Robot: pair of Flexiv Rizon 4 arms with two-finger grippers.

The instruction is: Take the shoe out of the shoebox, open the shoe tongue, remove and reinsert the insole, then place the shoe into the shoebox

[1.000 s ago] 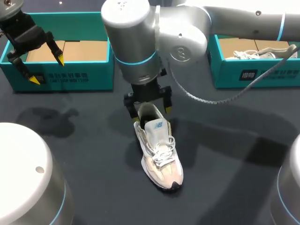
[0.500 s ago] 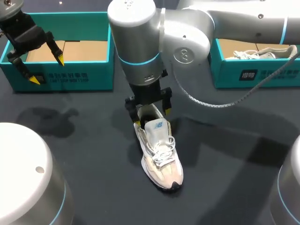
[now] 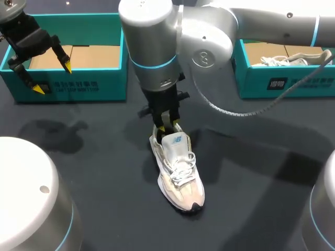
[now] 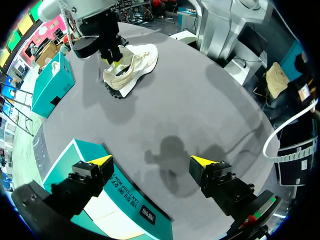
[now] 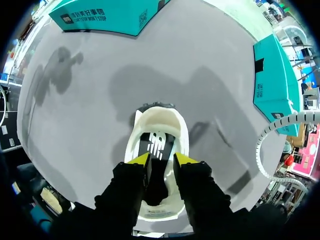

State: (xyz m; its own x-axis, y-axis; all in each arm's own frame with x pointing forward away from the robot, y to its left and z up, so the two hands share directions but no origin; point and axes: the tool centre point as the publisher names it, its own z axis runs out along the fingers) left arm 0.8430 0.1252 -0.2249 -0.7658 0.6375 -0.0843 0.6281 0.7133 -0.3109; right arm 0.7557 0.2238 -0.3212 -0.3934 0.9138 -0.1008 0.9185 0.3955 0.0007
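Your shoe is a cream-white trainer with white laces, a dark toe tip and a pale tongue standing up. It lies sole-down near the middle of the table, toe towards the near edge and heel towards the boxes. From the right wrist view you look straight into its opening, where the dark insole shows a white mark.

Your right gripper comes straight down at the heel. Its fingers are drawn close, with nothing between them.

Your left gripper hangs over the front wall of the left shoebox, spread wide with nothing in it.

The right shoebox holds a second shoe. Both boxes stand along the far edge, well apart from the trainer. You have bare table on either side of it and ahead of the toe. The right arm's cable droops between the trainer and the right shoebox
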